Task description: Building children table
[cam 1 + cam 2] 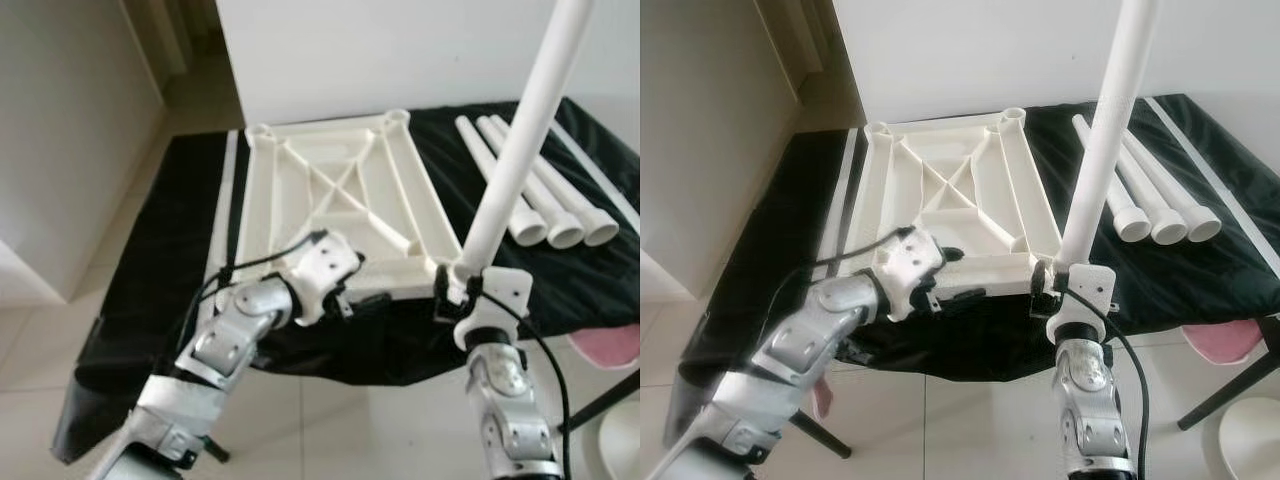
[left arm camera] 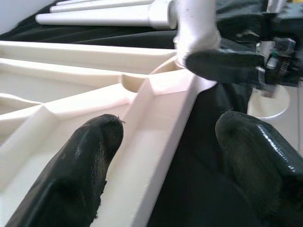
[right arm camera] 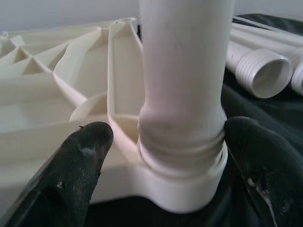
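Black cloth (image 1: 150, 280) over the stand, pink item (image 1: 610, 345) (partly hidden) beneath.

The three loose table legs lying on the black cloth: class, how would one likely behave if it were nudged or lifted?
The loose legs are round tubes, so a nudge would probably roll one across the cloth. They look like hollow plastic with open ends, so likely light and stiff. The smooth surface may slip in a grip; the ribbed end might hold better.
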Tool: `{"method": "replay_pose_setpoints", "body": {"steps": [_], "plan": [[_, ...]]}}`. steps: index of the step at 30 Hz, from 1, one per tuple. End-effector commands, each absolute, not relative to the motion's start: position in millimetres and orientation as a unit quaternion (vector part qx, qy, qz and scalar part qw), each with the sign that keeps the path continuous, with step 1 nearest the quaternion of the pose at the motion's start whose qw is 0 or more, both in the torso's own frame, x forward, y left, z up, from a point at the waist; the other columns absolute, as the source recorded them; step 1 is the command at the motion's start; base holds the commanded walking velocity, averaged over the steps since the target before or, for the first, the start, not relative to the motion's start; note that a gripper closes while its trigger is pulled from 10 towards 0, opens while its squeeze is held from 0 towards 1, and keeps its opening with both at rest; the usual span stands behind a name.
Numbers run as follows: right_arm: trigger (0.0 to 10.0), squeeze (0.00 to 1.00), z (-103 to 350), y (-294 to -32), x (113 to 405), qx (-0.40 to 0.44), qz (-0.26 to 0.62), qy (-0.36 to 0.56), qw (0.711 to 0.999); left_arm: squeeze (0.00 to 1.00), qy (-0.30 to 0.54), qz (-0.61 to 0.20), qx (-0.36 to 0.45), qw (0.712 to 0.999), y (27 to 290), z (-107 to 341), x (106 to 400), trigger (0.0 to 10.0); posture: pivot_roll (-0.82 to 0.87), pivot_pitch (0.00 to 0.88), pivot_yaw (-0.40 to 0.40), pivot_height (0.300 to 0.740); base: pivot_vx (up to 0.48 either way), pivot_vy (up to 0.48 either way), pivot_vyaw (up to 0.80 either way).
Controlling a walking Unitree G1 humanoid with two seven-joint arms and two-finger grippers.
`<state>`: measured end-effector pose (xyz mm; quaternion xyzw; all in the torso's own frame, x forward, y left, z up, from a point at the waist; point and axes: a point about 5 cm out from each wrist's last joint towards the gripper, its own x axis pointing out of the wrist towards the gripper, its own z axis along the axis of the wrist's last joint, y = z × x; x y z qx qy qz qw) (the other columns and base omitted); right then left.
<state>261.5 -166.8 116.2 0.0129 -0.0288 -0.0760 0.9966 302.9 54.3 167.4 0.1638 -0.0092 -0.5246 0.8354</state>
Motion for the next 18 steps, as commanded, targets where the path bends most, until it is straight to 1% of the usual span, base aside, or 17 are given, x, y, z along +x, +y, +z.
{"method": "replay_pose_setpoints", "body": {"steps": [1,4,8,12,13,15,17,18], "plan": [[10.0,0.0,110,-155,256,0.019,-0.031,-0.01,0.999,0.0,-0.008,-0.495,0.172,0.851,68,172,317,10.0,-0.11,0.0,0.065,0.74,0.0,0.0,0.0],[10.0,0.0,106,-151,252,0.02,-0.015,-0.003,1.0,0.0,-0.007,-0.464,0.178,0.868,79,176,329,10.0,-0.11,0.0,0.066,0.74,0.0,0.0,0.0],[10.0,0.0,106,-151,251,0.017,-0.013,-0.004,1.0,0.0,-0.006,-0.46,0.179,0.87,81,177,331,10.0,-0.11,0.0,0.066,0.74,0.0,0.0,0.0],[10.0,0.0,102,-148,249,0.021,0.007,0.006,1.0,0.0,0.0,-0.439,0.188,0.878,92,177,338,10.0,-0.11,0.0,0.069,0.74,0.0,0.0,0.0],[10.0,0.0,101,-146,248,0.02,0.02,0.011,1.0,0.0,0.006,-0.427,0.198,0.882,98,176,343,10.0,-0.11,0.0,0.069,0.74,0.0,0.0,0.0],[10.0,0.0,101,-146,248,0.02,0.02,0.011,1.0,0.0,0.006,-0.427,0.198,0.882,98,176,343,10.0,-0.11,0.0,0.069,0.74,0.0,0.0,0.0],[10.0,0.0,98,-144,245,0.019,0.037,0.017,0.999,0.0,0.017,-0.399,0.225,0.888,108,174,350,10.0,-0.11,0.0,0.069,0.74,0.0,0.0,0.0],[10.0,0.0,97,-145,243,0.018,0.041,0.02,0.999,0.0,0.029,-0.359,0.253,0.898,121,171,360,10.0,-0.11,0.0,0.069,0.74,0.0,0.0,0.0]]}}
